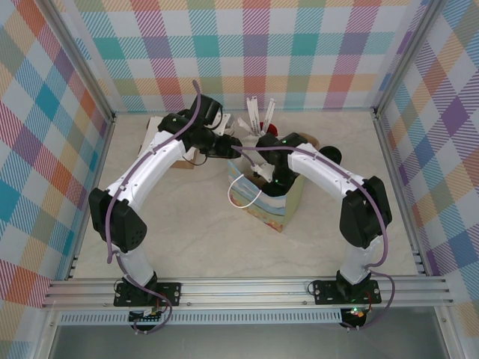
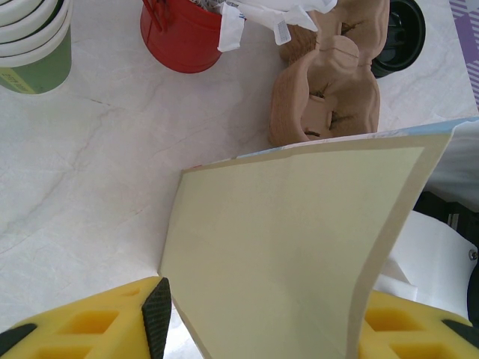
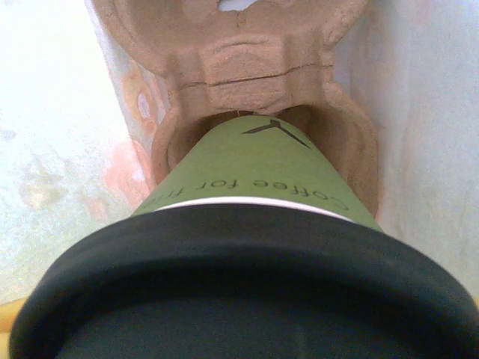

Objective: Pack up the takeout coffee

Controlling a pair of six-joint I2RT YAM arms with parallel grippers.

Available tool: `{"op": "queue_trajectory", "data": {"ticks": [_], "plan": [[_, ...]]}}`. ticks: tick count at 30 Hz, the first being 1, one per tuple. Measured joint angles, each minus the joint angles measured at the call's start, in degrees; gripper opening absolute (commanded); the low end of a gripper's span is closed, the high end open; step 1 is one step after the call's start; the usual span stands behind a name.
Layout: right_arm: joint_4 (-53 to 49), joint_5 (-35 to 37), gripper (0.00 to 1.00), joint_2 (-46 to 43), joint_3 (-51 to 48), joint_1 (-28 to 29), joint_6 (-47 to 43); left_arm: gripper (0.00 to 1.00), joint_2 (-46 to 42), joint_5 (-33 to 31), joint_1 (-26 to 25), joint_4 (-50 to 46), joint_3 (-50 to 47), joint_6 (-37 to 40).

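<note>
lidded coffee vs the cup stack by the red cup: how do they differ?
Lid: the takeout coffee wears a black lid; the cup stack is lidless, cream rims showing.
Count: the takeout coffee is a single cup; the cup stack is several nested.
Place: the takeout coffee has its base in a pulp carrier well inside the paper bag; the cup stack stands on the table.
Shared: olive-green paper walls.

Inside the paper bag [image 3: 52, 157] the walls hem me in on both sides. A cardboard carrier [image 3: 254, 67] covers the floor ahead, its near well plugged by the coffee cup [image 3: 254, 176]. Behind the bag stand a red cup [image 2: 179, 41] and a second carrier [image 2: 329, 90]. I find open table [image 2: 90, 172] on the left.
</note>
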Motion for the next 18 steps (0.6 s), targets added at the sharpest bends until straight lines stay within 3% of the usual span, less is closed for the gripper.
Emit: {"op": "queue_trajectory", "data": {"ticks": [18], "plan": [[0.42,0.0,0.84,0.11,-0.31,-0.37,-0.02,0.54,0.0,-0.04,0.0,-0.17,0.02,0.0]]}}
